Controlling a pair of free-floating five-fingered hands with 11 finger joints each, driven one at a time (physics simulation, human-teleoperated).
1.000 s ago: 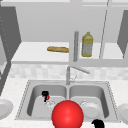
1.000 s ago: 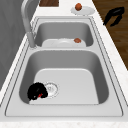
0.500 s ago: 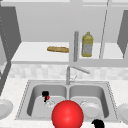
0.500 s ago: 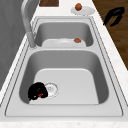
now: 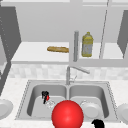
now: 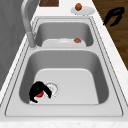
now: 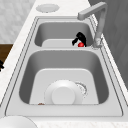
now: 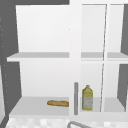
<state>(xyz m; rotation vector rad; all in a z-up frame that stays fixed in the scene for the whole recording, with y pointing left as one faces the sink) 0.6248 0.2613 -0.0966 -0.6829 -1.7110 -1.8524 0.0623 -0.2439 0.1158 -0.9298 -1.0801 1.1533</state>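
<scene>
Left hand [image 5: 45, 96]: I am holding it low in the left basin [image 6: 75, 75] of the sink, fingers curled down around a small red object [image 6: 39, 94], which is sitting on the basin floor just beside the drain [image 6: 53, 88]. In the right side view the same hand [image 7: 79, 38] is showing in the far basin, with the red object [image 7: 80, 44] under it, near the base of the faucet [image 7: 98, 22].

Right hand [image 5: 98, 123]: I am keeping it in the air at the front edge of the counter, off the right basin; in the left side view it [image 6: 113, 15] is hanging over the wooden floor, fingers and thumb apart and holding nothing.

Right basin: a white plate [image 7: 63, 95] is lying flat beside its drain.

Foreground, front view: a large red ball [image 5: 67, 114].

Shelf above: a bread loaf [image 8: 57, 103] and a yellow bottle [image 8: 87, 97].
</scene>
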